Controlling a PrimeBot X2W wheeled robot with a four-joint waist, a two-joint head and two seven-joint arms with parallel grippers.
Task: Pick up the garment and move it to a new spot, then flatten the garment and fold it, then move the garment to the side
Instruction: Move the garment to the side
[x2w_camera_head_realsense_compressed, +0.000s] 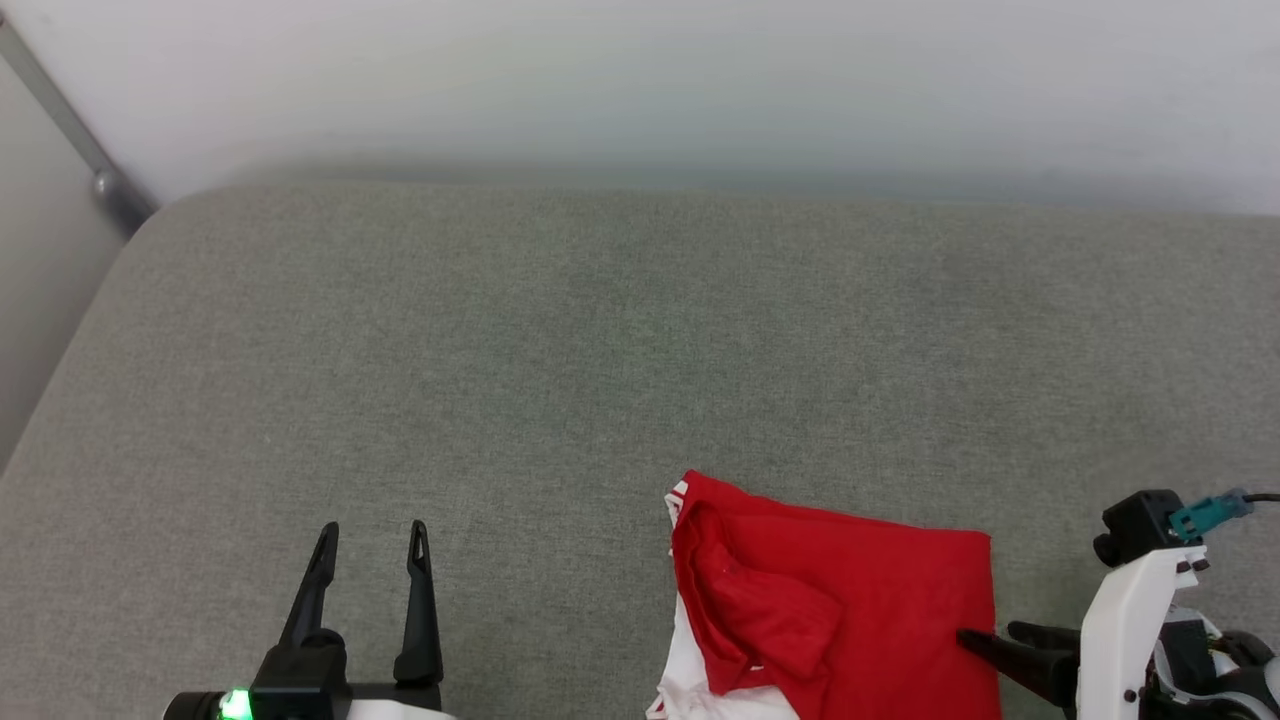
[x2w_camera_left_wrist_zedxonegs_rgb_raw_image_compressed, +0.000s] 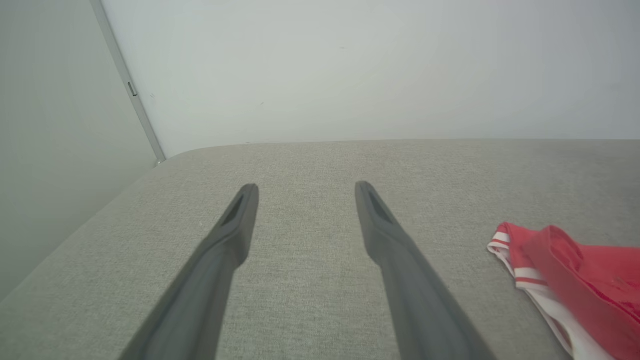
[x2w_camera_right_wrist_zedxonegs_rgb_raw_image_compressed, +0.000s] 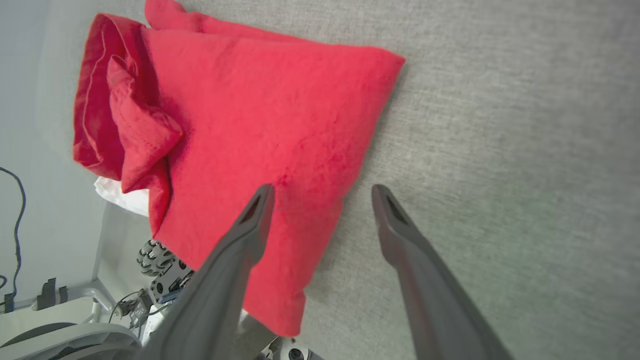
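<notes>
- Left gripper (x2w_camera_head_realsense_compressed: 374, 527), at 7 o'clock: fingers spread, empty, over the cushion (x2w_camera_head_realsense_compressed: 560, 350).
- Right gripper (x2w_camera_head_realsense_compressed: 987, 631), at 5 o'clock: fingers spread, one tip over the garment's (x2w_camera_head_realsense_compressed: 880, 600) right edge.
- Garment lies folded, red side up, at 5 o'clock.

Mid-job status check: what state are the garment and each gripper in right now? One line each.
Red garment with white striped trim: folded, one end bunched, lying on the grey fabric surface, not held.
Left gripper with two dark fingers: open, empty, over bare surface beside the garment.
Right gripper with two dark fingers: open, straddling the garment's edge, gripping nothing.
</notes>
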